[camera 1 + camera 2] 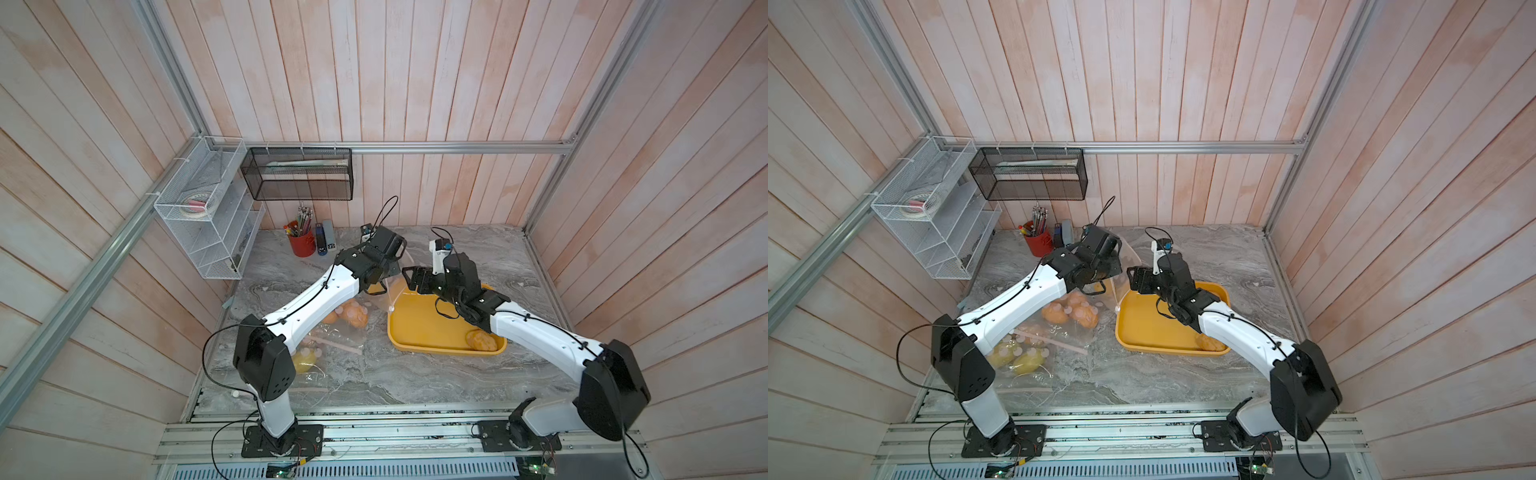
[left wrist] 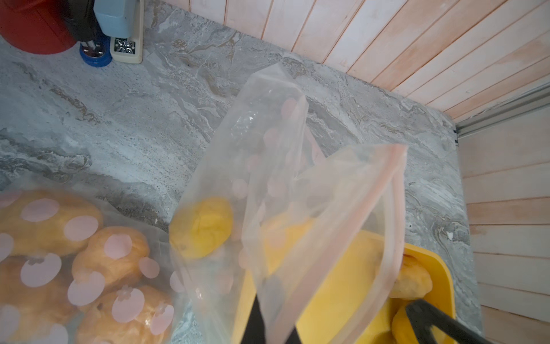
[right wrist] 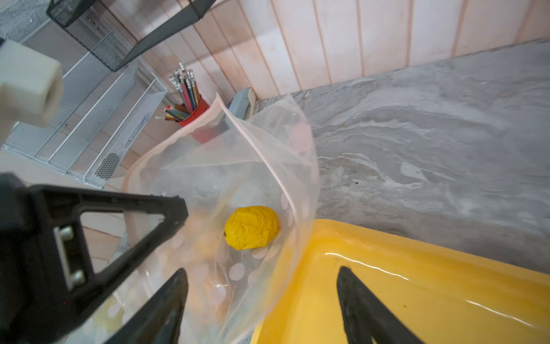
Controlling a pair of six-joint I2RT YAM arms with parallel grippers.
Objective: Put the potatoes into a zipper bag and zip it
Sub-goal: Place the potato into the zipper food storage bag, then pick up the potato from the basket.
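Note:
My left gripper (image 2: 272, 324) is shut on the rim of a clear zipper bag (image 2: 282, 178) with pale pink dots and holds its mouth up, just left of the yellow tray (image 1: 419, 332). One yellow potato (image 3: 251, 227) lies at the bag's bottom. My right gripper (image 3: 262, 269) hangs open and empty above the bag's edge and the tray rim. A tan potato (image 1: 481, 340) lies in the tray's near right corner. Two other dotted bags lie flat under the left arm, one with orange potatoes (image 1: 1071, 311), one with yellow potatoes (image 1: 1017, 357).
A red pencil cup (image 1: 302, 245) and two staplers (image 1: 325, 239) stand at the back left. A white wire rack (image 1: 208, 216) and a black mesh basket (image 1: 299, 174) hang on the walls. Bare marble table (image 1: 490, 257) lies behind the tray.

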